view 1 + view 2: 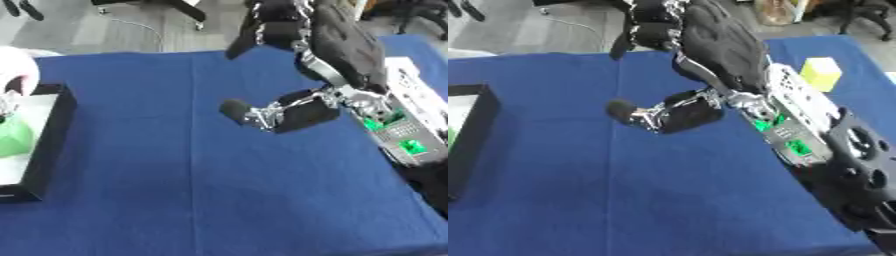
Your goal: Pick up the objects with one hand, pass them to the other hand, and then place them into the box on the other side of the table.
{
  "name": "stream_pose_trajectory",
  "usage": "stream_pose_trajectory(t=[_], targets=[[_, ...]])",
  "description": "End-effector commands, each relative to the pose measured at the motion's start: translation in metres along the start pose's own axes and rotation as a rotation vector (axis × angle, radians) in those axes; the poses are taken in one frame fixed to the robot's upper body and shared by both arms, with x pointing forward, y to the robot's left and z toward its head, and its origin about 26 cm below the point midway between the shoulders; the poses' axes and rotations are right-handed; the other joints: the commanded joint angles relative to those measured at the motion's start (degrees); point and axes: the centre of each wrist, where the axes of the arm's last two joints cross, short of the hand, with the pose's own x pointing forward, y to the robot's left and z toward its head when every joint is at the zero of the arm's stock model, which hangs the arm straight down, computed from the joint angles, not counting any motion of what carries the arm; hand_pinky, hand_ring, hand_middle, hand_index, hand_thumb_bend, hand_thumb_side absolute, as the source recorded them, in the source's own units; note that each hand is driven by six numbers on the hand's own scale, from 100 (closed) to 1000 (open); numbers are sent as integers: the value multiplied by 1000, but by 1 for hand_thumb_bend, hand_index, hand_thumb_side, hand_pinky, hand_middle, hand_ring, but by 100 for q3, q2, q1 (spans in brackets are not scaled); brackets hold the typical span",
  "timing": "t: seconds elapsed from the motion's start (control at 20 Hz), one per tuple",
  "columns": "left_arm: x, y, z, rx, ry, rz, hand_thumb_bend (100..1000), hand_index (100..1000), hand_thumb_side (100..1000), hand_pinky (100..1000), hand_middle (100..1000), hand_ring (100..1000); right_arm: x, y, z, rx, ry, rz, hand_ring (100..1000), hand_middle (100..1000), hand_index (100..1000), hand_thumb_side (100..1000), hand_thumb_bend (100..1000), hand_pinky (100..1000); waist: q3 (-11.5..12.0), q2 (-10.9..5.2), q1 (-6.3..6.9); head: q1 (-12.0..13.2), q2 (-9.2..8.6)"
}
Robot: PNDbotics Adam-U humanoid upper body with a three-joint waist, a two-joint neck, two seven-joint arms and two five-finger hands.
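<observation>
- The right hand comes in from the lower right, its arm running up across the blue surface, the black back of the hand turned to the camera.
- Its fingers bend down over the surface's far edge; the thumb sticks out to the hand's left, its dark tip above the cloth.
- The hand holds nothing.
- A yellow block lies just right of the hand, beside the wrist.
- A black box stands well to the hand's left, at the picture's edge.
</observation>
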Motion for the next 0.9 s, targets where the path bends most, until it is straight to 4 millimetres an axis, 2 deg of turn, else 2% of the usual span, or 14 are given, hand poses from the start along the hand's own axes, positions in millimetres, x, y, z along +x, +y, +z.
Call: stream_pose_trajectory(t=[0.05, 0.2, 0.35, 0.4, 0.7, 0.75, 0.8, 0.9], targets=[[-11, 45, 12, 31, 70, -165, 109, 476, 123, 496, 407, 379, -1, -7, 0, 11, -12, 20, 522, 476, 608, 489, 368, 730, -7, -140, 88, 58, -14], [-25, 67, 26, -10, 171, -272, 132, 509, 131, 541, 428, 405, 0, -6, 0, 20, -13, 15, 521, 475, 608, 489, 365, 730, -23, -148, 91, 119, -14], [-39, 78, 33, -51, 260, -335, 184, 556, 154, 602, 444, 445, 0, -6, 0, 22, -13, 14, 522, 476, 609, 489, 364, 730, -34, -161, 94, 205, -14], [-42, 80, 35, -62, 285, -350, 227, 584, 172, 638, 447, 465, 0, -6, 0, 22, -13, 14, 522, 476, 610, 490, 364, 730, -36, -164, 93, 263, -14], [-64, 81, 45, -132, 412, -425, 397, 693, 279, 717, 531, 536, 0, -5, 0, 25, -13, 10, 521, 475, 610, 491, 363, 730, -69, -169, 84, 922, -14], [-67, 81, 47, -146, 431, -437, 479, 748, 332, 749, 585, 584, 0, -5, 0, 25, -13, 9, 520, 474, 610, 491, 362, 730, -73, -169, 84, 1039, -14], [-70, 81, 48, -159, 448, -448, 508, 769, 351, 760, 605, 601, 0, -5, 0, 25, -12, 8, 520, 474, 610, 491, 360, 730, -76, -169, 83, 1135, -14], [-74, 81, 52, -183, 483, -471, 644, 854, 458, 807, 707, 692, 1, -5, 1, 27, -11, 7, 520, 474, 610, 491, 360, 730, -79, -170, 82, 1255, -14]])
